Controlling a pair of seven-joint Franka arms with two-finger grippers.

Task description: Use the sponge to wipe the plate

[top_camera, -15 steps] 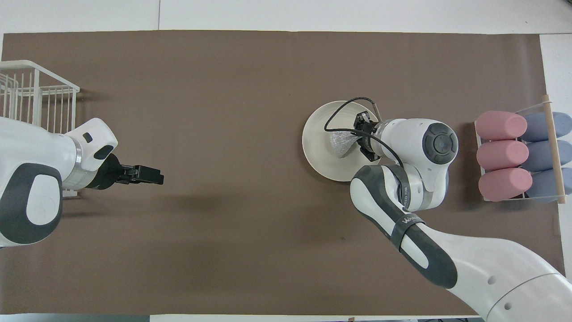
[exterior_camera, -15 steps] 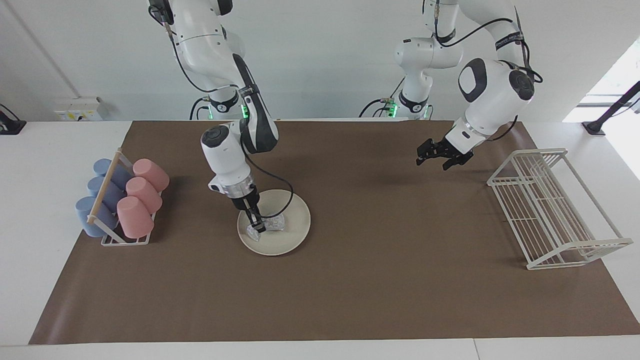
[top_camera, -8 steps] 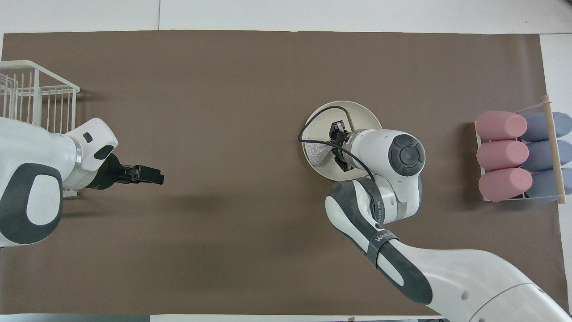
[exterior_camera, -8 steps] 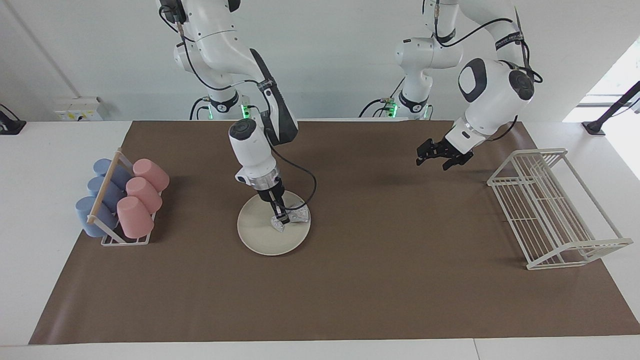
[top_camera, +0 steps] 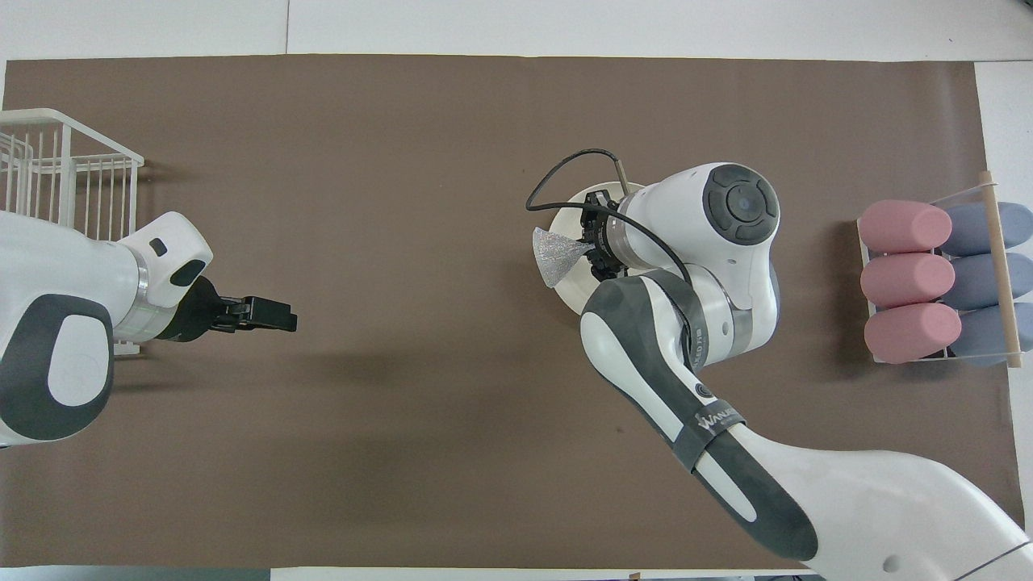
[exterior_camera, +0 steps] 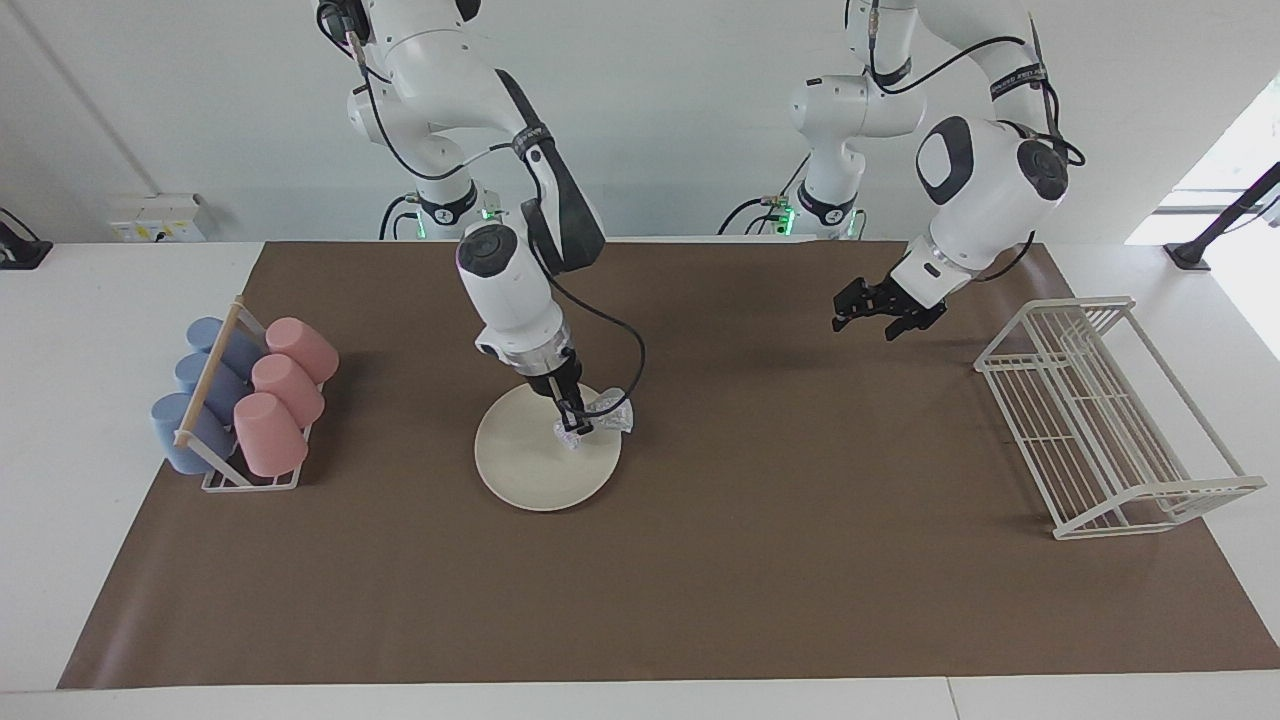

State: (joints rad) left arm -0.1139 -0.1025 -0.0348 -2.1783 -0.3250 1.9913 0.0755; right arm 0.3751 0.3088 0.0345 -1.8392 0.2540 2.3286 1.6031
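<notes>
Here the right gripper (exterior_camera: 573, 420) pinches the sponge (exterior_camera: 605, 415) at the plate (exterior_camera: 530, 470) rim.

Pink cups (exterior_camera: 285, 393) and blue cups (exterior_camera: 200, 390) racked beside the right end effector (exterior_camera: 573, 421); white wire rack (exterior_camera: 1100, 415) by the left end effector (exterior_camera: 880, 318); brown mat (exterior_camera: 700, 560) on counter (exterior_camera: 60, 400).

The middle of the mat (exterior_camera: 760, 520) between the plate (exterior_camera: 530, 470) and the wire rack (exterior_camera: 1100, 420) is left bare, so passage there is unhindered. The plate's edge toward the left arm's end is occupied by the right gripper (exterior_camera: 573, 424) and its sponge (exterior_camera: 605, 412). Toward the right arm's end, the way is blocked by the cup rack (exterior_camera: 245, 400). The left gripper (exterior_camera: 880, 312) is held over bare mat beside the wire rack.
</notes>
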